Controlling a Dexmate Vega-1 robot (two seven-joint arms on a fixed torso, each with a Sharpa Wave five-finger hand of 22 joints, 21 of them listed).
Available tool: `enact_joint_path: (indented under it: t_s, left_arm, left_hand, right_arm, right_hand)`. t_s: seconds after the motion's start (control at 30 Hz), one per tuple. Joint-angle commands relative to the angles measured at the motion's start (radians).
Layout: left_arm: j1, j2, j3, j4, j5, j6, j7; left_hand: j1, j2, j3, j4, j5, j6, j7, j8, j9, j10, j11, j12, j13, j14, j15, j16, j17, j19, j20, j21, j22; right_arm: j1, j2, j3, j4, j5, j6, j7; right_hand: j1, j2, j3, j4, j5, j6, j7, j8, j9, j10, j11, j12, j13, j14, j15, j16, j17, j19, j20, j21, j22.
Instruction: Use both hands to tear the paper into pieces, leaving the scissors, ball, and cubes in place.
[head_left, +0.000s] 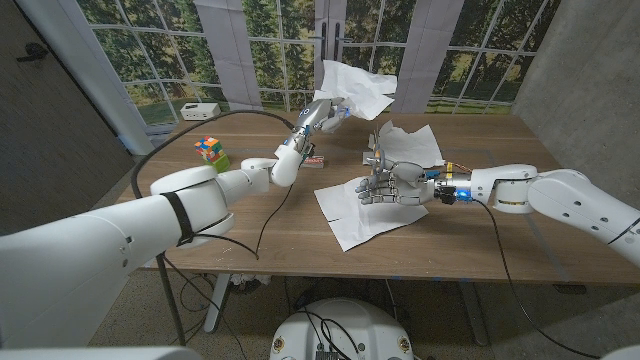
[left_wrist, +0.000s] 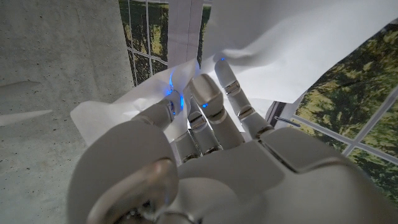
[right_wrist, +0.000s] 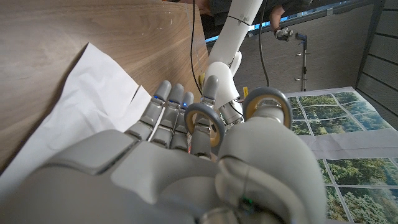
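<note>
White paper is already in pieces: the left robot hand (head_left: 322, 113) pinches a torn piece (head_left: 356, 88) lifted above the bench (head_left: 500, 250), while the right robot hand (head_left: 385, 186) hovers part open just above the sheet (head_left: 365, 212). To tear well, hold down near the edge and pull slowly.

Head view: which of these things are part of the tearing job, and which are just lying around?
Job:
- torn paper piece held up by the left robot hand
- paper sheet on the table under the right robot hand
- paper piece behind it

Lying about:
- coloured cube
- white box at the table's far edge
</note>
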Motion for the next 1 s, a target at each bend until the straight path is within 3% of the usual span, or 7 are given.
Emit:
enact_joint_path:
  t_s: [0.03,1.0]
  left_arm:
    - [0.009,0.001,0.015,-0.006,0.047,-0.046,0.035]
    - [0.019,0.022,-0.013,-0.014,0.092,-0.058,0.077]
  left_hand:
    - [0.001,0.011,0.006,0.002,0.005,0.002,0.000,0.004,0.001,-0.001,0.002,-0.004,0.002,0.000,-0.004,0.004,0.002,-0.005,-0.137,0.004,0.001]
    - [-0.004,0.010,0.008,-0.004,0.004,0.007,0.000,0.005,-0.006,0.002,0.002,-0.005,-0.003,0.000,-0.005,-0.003,-0.001,-0.006,-0.136,0.009,0.001]
  right_arm:
    - [-0.016,-0.019,0.016,-0.020,0.002,0.009,-0.007]
    - [-0.041,-0.033,0.027,-0.040,0.008,0.025,-0.015]
  right_hand:
    - [-0.001,0.005,-0.004,-0.005,-0.001,-0.037,0.040,-0.005,-0.004,0.013,0.009,0.006,-0.003,0.009,-0.002,0.007,0.000,-0.001,0.006,-0.003,0.001]
    - [-0.002,0.006,-0.003,-0.006,-0.004,-0.029,0.040,-0.022,-0.022,0.014,0.010,0.010,-0.003,0.008,-0.003,0.008,-0.001,-0.001,0.006,-0.008,0.001]
